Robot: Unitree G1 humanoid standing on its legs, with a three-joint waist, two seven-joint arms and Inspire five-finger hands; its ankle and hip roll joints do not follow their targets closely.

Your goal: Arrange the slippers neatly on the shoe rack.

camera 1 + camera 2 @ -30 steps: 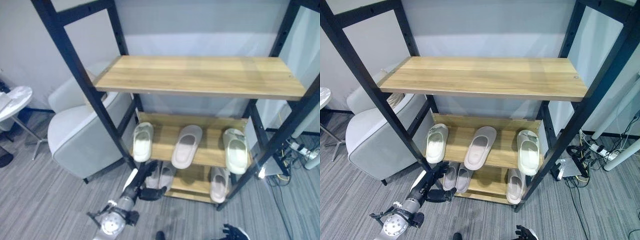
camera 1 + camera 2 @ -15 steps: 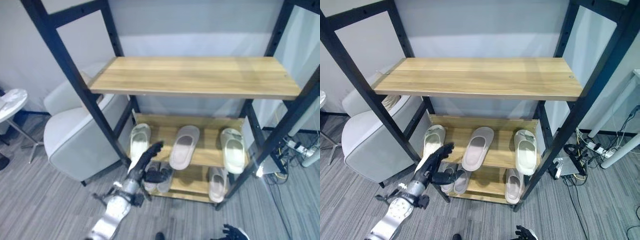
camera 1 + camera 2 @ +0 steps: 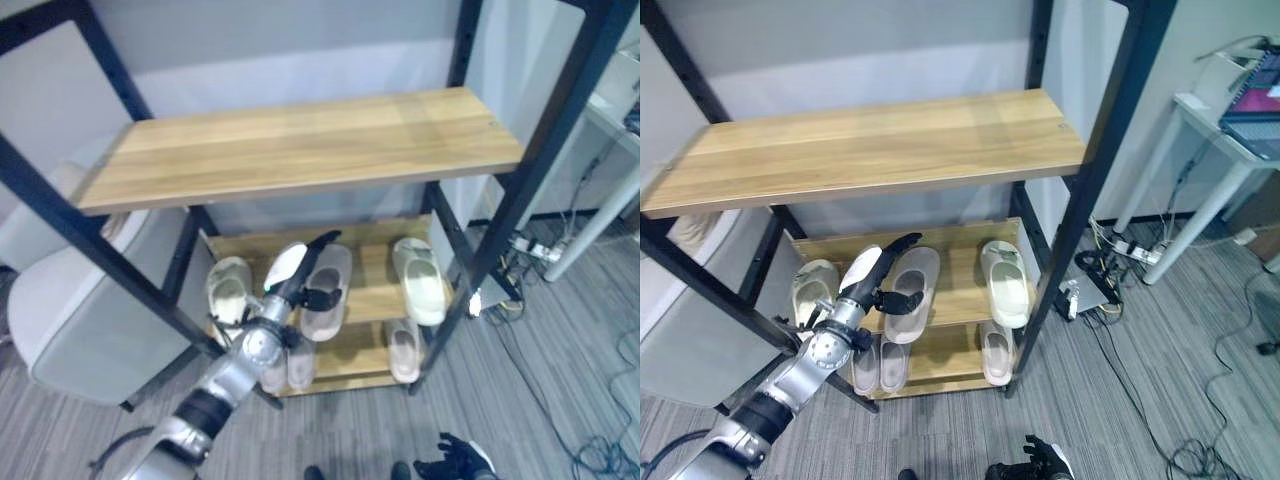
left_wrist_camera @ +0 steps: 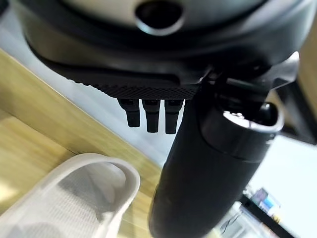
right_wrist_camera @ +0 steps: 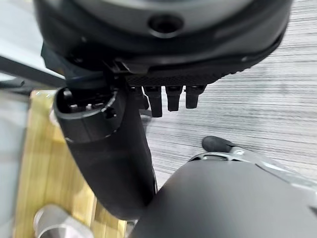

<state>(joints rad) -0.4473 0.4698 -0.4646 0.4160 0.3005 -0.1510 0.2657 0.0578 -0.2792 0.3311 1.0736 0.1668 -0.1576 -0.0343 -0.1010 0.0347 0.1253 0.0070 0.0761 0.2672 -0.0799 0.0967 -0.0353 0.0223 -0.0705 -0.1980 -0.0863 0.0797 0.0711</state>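
six slippers [image 3: 421,279] on the shoe rack [image 3: 300,150]; left robot hand [image 3: 305,272] spread.

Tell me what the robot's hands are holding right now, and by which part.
Nothing. The left hand hovers open over the middle slipper; the right hand hangs low, empty.

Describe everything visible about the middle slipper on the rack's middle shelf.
The middle slipper is a pale pinkish-beige open-backed slide that looks like soft foam, with a closed rounded toe band. It lies sole down on the wooden middle shelf, toe toward the wall, angled slightly. It sits between a cream slipper and another cream slipper, apart from both. The left hand hovers open at its left side; contact cannot be told.
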